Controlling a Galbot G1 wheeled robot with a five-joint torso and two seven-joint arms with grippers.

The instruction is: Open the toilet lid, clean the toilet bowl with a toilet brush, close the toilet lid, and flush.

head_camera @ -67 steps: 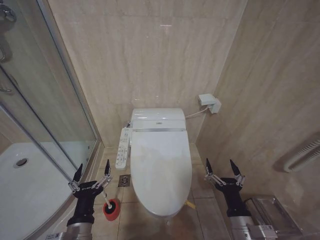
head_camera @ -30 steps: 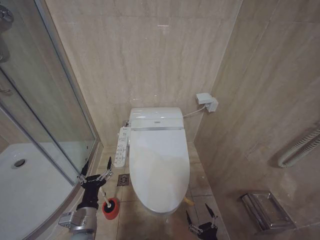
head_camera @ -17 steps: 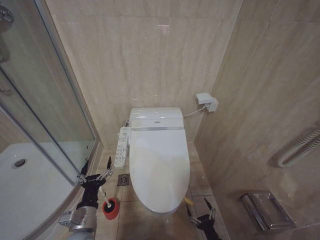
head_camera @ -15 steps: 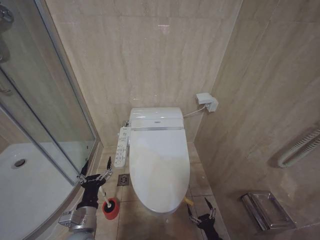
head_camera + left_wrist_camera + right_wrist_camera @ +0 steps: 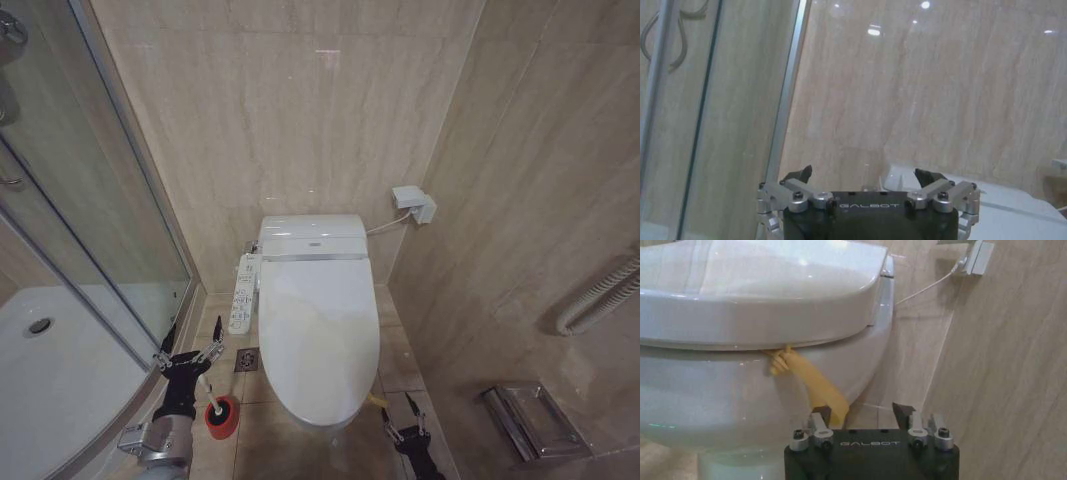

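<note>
So the toilet lid (image 5: 318, 345) is shut; right claw (image 5: 863, 412) is partly open and closing just below its yellow strip (image 5: 807, 382), left claw (image 5: 188, 346) spread wide beside the toilet brush (image 5: 215, 408).

Small bathroom, beige marble-look tile on the walls (image 5: 300, 110) and the same sort of tile on the floor (image 5: 400, 360), all pretty glossy, with ceiling lights reflecting off the back wall. A curved glass shower door (image 5: 90, 200) takes up one side, with a white shower tray (image 5: 50, 380) and its round drain (image 5: 39, 325) behind it. There's a small floor drain (image 5: 248, 360), a white wall box (image 5: 414, 202) with a cable, a ribbed white hose (image 5: 600, 300) and a metal paper holder (image 5: 530, 420) on the other side wall.
</note>
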